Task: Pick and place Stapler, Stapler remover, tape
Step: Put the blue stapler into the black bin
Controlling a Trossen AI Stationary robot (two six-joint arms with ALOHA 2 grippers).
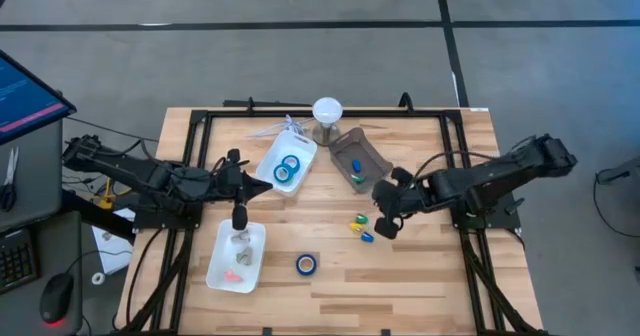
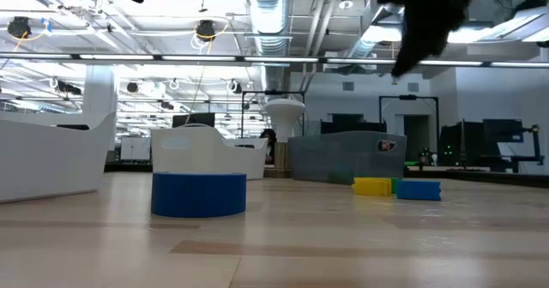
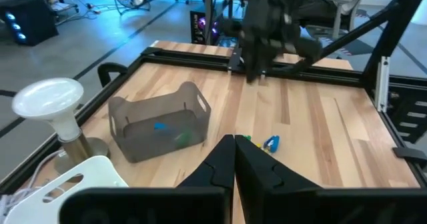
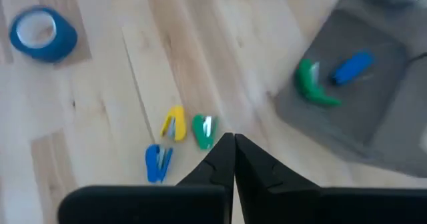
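Nearest the desk's (image 1: pixel 420 286) front edge, one blue tape roll (image 1: pixel 306 265) lies alone on open wood. Farther back, the empty, closed right gripper (image 1: pixel 385 226) hovers beside three small staple removers (image 1: pixel 362 226); the left gripper (image 1: pixel 240 216), pinched shut, hangs over a white tray (image 1: pixel 222 268).

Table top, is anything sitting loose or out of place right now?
One blue tape roll lies alone on bare wood while two others sit in a white bin. Three small staple removers, yellow, green and blue, lie loose beside the grey bin.
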